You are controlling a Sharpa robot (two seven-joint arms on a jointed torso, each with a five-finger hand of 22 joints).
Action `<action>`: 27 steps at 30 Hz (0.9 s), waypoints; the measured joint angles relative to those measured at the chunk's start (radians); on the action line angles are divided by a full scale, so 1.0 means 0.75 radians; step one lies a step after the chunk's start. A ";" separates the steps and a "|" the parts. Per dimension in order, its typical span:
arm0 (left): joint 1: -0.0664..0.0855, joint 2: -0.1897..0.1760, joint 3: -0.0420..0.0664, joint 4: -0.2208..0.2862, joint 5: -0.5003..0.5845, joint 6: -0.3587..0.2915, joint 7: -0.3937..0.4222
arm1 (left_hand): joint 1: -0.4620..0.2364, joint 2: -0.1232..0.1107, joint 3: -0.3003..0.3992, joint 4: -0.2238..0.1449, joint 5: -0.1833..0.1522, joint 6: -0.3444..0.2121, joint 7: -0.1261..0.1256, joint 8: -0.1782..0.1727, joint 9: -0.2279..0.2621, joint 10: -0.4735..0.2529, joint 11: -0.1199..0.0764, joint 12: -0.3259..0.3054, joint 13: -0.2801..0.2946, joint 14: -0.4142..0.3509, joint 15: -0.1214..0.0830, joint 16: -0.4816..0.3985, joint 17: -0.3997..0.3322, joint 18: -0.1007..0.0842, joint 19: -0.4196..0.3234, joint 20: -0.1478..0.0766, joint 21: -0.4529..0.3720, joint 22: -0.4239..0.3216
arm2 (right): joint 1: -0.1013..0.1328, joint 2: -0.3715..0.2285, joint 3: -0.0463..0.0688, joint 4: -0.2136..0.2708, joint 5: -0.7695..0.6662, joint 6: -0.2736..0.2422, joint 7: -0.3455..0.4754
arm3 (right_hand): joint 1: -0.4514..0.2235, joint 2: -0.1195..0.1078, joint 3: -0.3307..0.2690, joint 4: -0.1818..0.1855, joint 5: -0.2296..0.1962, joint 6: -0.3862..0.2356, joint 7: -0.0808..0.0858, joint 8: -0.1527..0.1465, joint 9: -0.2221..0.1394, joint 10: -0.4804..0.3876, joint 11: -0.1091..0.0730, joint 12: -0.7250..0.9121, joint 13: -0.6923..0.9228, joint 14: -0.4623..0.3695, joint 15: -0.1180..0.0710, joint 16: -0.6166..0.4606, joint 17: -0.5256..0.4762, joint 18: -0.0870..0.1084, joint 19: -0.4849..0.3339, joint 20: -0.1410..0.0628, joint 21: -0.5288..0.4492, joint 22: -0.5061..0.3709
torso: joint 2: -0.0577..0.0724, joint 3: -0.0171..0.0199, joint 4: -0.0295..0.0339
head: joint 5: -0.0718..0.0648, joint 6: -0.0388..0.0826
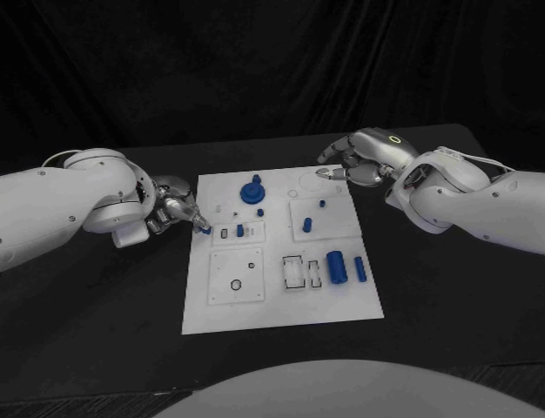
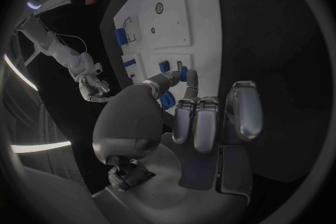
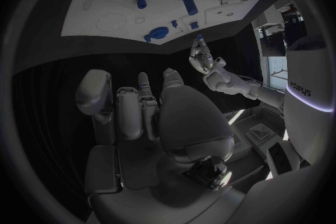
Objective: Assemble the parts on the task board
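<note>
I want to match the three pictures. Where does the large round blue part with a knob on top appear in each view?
Head view: the large round blue part with a knob stands at the far end of the white task board.
Left wrist view: I cannot pick it out with certainty.
Right wrist view: it sits at the board's far edge.
Shared landmark: the left hand pinching a small blue piece.

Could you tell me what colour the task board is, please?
White; the task board shows best in the head view.
</note>
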 measured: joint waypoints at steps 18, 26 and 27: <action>0.000 0.073 0.000 -0.050 0.052 -0.020 -0.054 | -0.035 0.014 0.037 -0.022 0.013 0.008 0.001 0.000 -0.004 0.000 0.000 0.000 0.000 0.000 0.000 0.000 0.000 0.000 0.000 0.000 0.000 0.000 | -0.001 0.004 0.000 -0.002 0.003 0.001 -0.001 | 0.010 -0.003 0.000 0.000 0.005 0.000 0.000 0.000 -0.001 0.000 0.000 -0.007 0.002 0.000 0.001 -0.006 0.000 0.000 0.000 0.000 -0.009 0.001 | 0.002 0.0001 -0.0027 | 0.005 0.000; -0.005 0.094 0.000 -0.063 0.057 -0.022 -0.070 | -0.035 0.014 0.037 -0.022 0.023 0.008 0.001 0.000 -0.004 0.000 0.000 0.000 0.000 0.000 0.000 0.000 0.000 0.000 0.000 0.000 0.000 0.000 | -0.001 0.005 0.000 -0.002 0.004 0.001 -0.002 | 0.010 -0.003 0.000 0.000 0.005 0.000 0.000 0.000 -0.001 0.000 0.000 -0.006 0.002 0.000 0.001 -0.006 0.000 0.000 0.000 0.000 -0.015 0.001 | 0.003 0.0003 -0.0029 | 0.006 0.000; -0.006 0.095 0.000 -0.063 0.057 -0.022 -0.072 | -0.035 0.014 0.037 -0.022 0.025 0.008 0.001 0.000 -0.004 0.000 0.000 0.000 0.000 0.000 0.000 0.000 0.000 0.000 0.000 0.000 0.000 0.000 | -0.001 0.005 0.000 -0.002 0.004 0.001 -0.002 | 0.010 -0.003 0.000 0.000 0.005 0.000 0.000 0.000 -0.001 0.001 0.000 -0.006 0.002 0.000 0.001 -0.006 0.000 0.000 0.000 0.000 -0.015 0.001 | 0.003 0.0001 -0.0031 | 0.006 0.000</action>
